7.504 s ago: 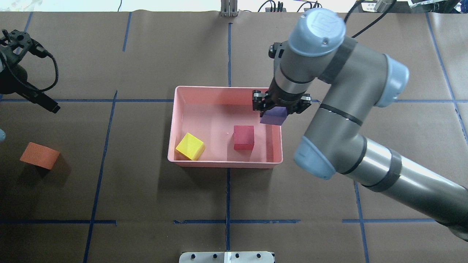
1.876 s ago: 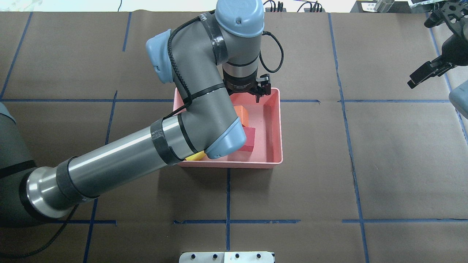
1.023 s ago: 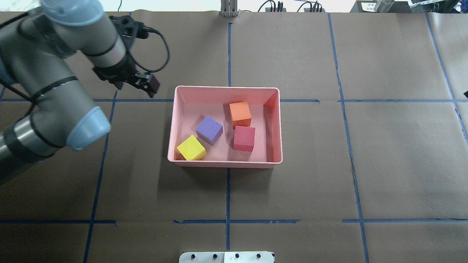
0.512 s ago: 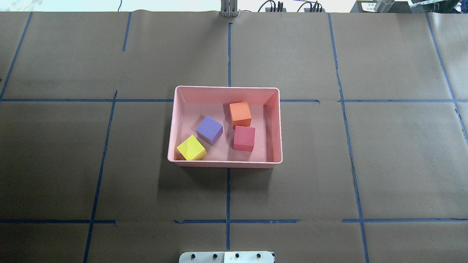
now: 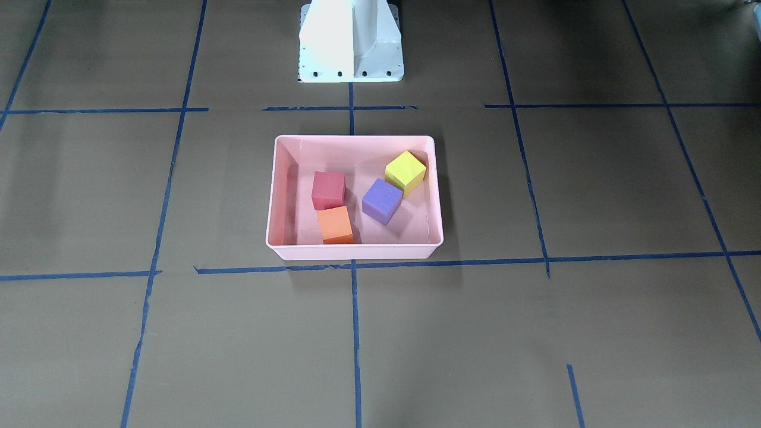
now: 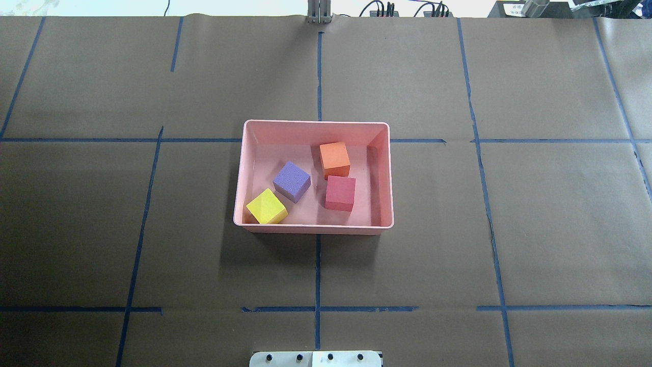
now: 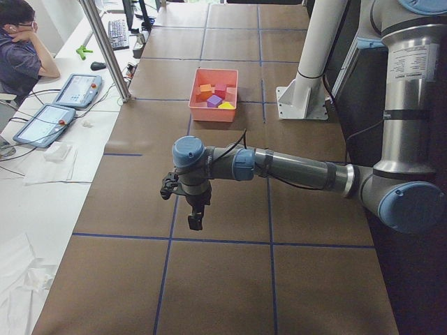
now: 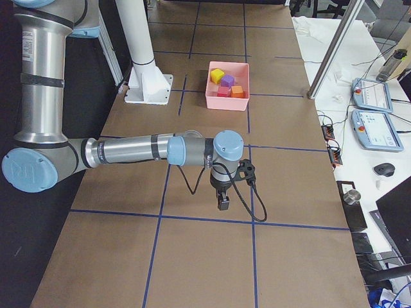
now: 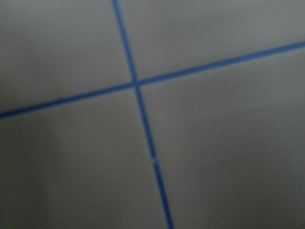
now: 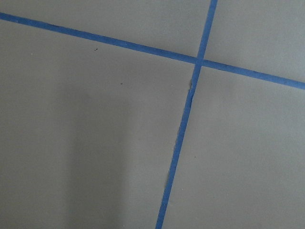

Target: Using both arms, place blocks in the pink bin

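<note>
The pink bin [image 6: 316, 123] sits mid-table and holds all the blocks: orange [image 6: 334, 159], red [image 6: 340, 192], purple [image 6: 291, 181] and yellow-green [image 6: 266, 206]. The front-facing view shows the bin [image 5: 354, 138] with the same blocks inside. Neither arm shows in the overhead or front-facing views. My left gripper [image 7: 195, 211] hangs over bare table far from the bin in the exterior left view. My right gripper [image 8: 223, 200] hangs likewise in the exterior right view. Both grippers are open. Both wrist views show only brown paper and blue tape.
The white pedestal [image 5: 351, 41] stands at the robot's side of the table, behind the bin. Blue tape lines grid the brown paper. An operator [image 7: 21, 49] sits by control tablets [image 7: 52, 118] beyond the table's far edge.
The right arm held the purple block over the bin and withdrew; the left arm brought the orange block in, then swung out of the overhead view. All the blocks now lie in the bin.
</note>
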{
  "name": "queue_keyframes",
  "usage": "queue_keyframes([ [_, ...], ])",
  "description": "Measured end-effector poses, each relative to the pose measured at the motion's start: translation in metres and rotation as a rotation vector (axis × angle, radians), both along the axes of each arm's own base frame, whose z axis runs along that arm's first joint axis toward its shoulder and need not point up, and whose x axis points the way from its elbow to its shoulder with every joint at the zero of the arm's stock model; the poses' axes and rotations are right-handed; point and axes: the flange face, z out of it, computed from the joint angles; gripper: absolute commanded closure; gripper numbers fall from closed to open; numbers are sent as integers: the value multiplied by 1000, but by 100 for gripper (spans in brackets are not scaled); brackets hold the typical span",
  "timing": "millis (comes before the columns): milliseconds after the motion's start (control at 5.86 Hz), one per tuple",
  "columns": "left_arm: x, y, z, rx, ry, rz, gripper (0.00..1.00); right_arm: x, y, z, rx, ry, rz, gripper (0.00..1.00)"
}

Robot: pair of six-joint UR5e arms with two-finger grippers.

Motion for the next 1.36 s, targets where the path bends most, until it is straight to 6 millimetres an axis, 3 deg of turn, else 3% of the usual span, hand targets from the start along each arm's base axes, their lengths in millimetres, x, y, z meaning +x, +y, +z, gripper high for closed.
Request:
queue_keyframes([
  [512, -2, 12, 22, -53, 19, -6, 0, 0, 0, 0, 0, -1, 0, 0],
  [1364, -3, 18, 25, -63, 12, -5, 0, 0, 0, 1, -1, -1, -1, 0],
])
